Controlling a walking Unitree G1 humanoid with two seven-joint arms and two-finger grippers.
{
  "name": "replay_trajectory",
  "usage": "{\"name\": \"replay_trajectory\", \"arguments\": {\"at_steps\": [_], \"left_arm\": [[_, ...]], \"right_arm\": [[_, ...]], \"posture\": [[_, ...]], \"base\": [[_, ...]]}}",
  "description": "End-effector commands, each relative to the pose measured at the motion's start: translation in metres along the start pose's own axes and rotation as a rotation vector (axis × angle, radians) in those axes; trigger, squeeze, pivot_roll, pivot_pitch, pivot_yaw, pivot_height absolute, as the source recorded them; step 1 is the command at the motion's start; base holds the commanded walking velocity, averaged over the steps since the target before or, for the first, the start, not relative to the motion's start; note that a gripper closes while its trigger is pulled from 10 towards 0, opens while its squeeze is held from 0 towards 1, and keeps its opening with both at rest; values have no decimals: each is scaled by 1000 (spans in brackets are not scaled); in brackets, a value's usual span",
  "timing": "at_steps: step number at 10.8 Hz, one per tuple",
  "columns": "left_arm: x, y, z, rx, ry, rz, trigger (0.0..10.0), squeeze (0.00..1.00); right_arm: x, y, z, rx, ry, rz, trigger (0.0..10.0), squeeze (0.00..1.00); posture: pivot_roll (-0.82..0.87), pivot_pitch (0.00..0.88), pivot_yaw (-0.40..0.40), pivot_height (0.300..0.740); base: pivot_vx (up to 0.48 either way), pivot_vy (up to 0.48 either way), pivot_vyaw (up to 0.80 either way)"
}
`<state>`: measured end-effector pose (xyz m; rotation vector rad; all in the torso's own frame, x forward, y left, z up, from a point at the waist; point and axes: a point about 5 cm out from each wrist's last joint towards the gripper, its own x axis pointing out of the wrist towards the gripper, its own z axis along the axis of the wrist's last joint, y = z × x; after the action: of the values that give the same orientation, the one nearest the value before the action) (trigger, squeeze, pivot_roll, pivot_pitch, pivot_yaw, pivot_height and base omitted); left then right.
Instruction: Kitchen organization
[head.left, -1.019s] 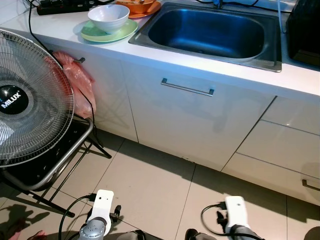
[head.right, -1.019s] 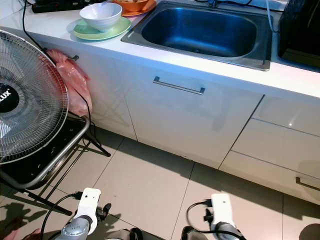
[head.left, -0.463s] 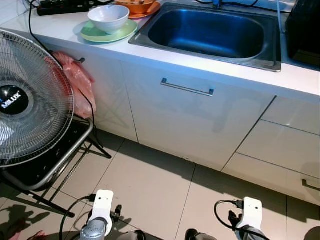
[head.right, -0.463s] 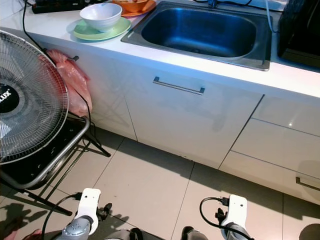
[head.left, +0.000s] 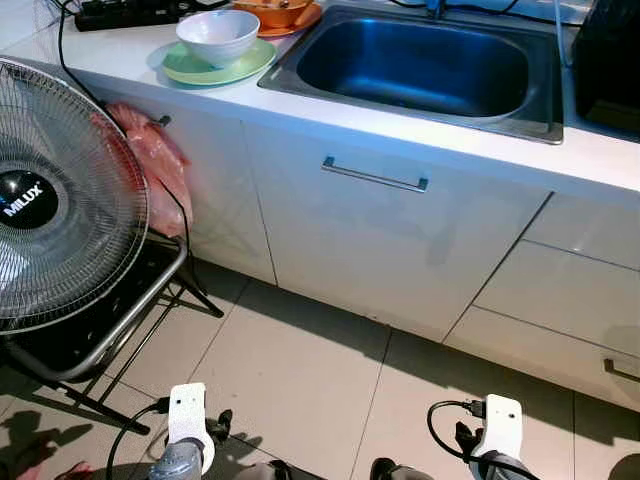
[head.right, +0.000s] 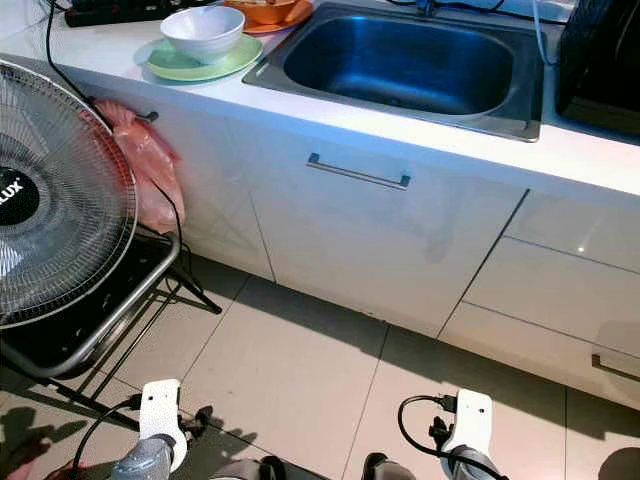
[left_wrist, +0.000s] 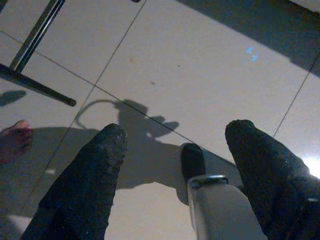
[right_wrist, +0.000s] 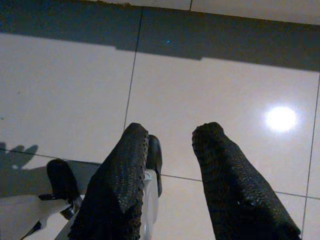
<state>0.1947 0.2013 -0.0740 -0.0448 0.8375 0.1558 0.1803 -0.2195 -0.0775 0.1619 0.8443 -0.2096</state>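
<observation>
At the counter's (head.left: 120, 62) left end, beside the stainless steel sink (head.left: 420, 65), a white ceramic bowl (head.left: 217, 36) sits on a pale green plate (head.left: 215, 66). Low over the tiled floor (head.left: 290, 370), the left gripper (left_wrist: 172, 165) and right gripper (right_wrist: 167, 160) hang idle, fingers spread, pinching nothing. A wire-caged fan (head.left: 60, 200) stands at the left.

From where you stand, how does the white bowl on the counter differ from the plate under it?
The white bowl is deep, with tall sides, while the green plate is flat and shallow. The bowl is white; the plate is pale green. The plate is wider, its rim showing all round the bowl. The bowl sits on the plate, and the plate rests on the counter. Both are round and lie left of the sink.
</observation>
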Motion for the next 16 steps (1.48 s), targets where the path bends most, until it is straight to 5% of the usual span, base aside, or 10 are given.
{"name": "replay_trajectory", "arguments": {"at_steps": [1,3,5,11,13,16], "left_arm": [[-1,3,-5,45,16,7,10000,0],[-1,0,-6,88,14,0,10000,0],[-2,-3,-6,138,9,-9,10000,0],[-1,-3,-3,168,-12,-3,10000,0],[3,0,35,200,-188,55,10000,0],[-6,-16,142,235,-638,63,10000,0]], "right_arm": [[0,0,0,-7,12,7,10000,0],[0,-1,1,-50,12,12,10000,0],[0,2,1,-199,5,41,10000,0],[1,18,1,-299,-30,70,10000,0],[5,29,49,-354,-264,93,10000,0],[-16,48,174,-360,-793,109,10000,0]], "posture": [[-47,126,46,740],[-47,125,45,740],[-50,115,45,740],[-53,107,48,740],[-31,125,47,740],[-23,133,43,740]], "base": [[0,0,0],[0,0,0],[0,0,0],[0,0,0],[0,0,0],[0,0,0]]}}
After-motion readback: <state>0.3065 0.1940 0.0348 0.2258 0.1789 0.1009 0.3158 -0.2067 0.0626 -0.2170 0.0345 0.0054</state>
